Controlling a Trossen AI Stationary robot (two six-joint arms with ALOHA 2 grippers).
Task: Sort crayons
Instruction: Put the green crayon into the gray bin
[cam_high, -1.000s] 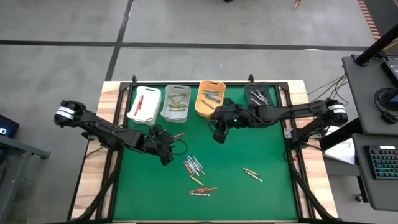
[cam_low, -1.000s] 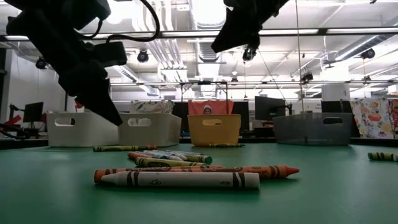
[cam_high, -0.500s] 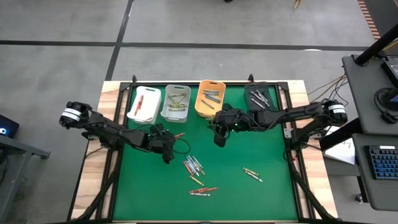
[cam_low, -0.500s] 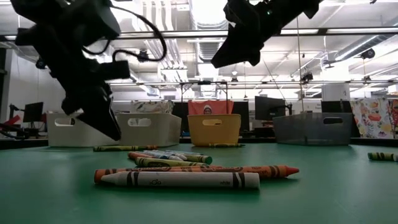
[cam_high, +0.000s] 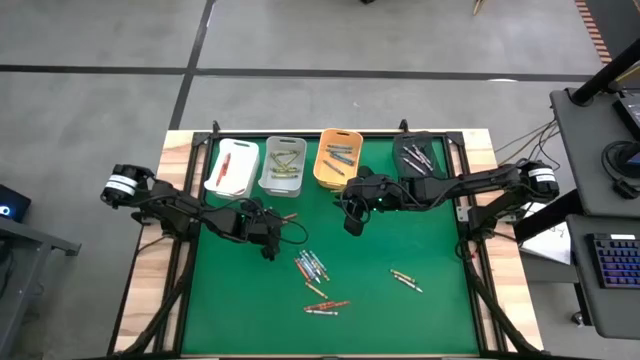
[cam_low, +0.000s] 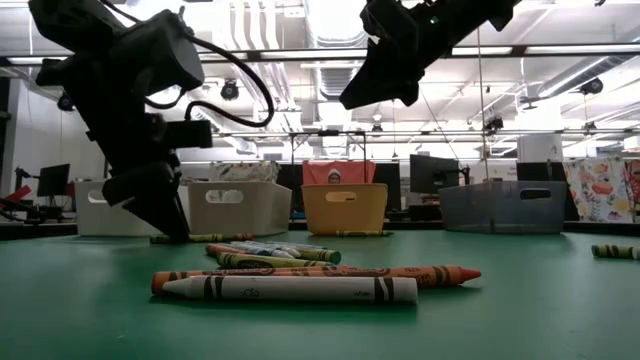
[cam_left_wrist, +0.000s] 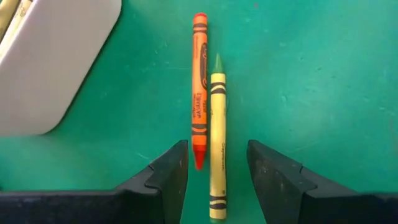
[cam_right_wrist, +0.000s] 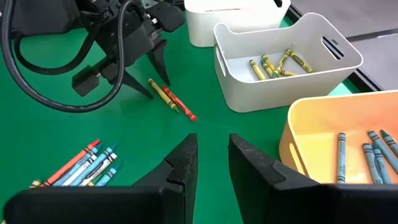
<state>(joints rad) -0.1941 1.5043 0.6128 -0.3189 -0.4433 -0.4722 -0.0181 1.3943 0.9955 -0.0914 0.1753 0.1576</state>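
You have a green table (cam_high: 420, 250) with four bins in a row along its top edge in the high view: white bin (cam_high: 232, 168), grey bin (cam_high: 283, 166), orange bin (cam_high: 338, 158), black bin (cam_high: 417, 154). Loose crayons lie on the mat: an orange-and-yellow pair (cam_high: 287, 216) just below the grey bin, a cluster (cam_high: 311, 266) at centre, a few (cam_high: 326, 306) lower down, two (cam_high: 405, 279) lower right.

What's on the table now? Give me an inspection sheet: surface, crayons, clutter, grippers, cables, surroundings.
Surface: green mat on a wood table.
Crayons: loose pile mid-mat; orange crayon and yellow crayon side by side; more inside the bins.
Clutter: nothing seen.
Grippers: left gripper open, low over that pair; right gripper open, empty, in the air near the orange bin.
Cables: black loop on left arm.
Surroundings: desk with keyboard beside table.
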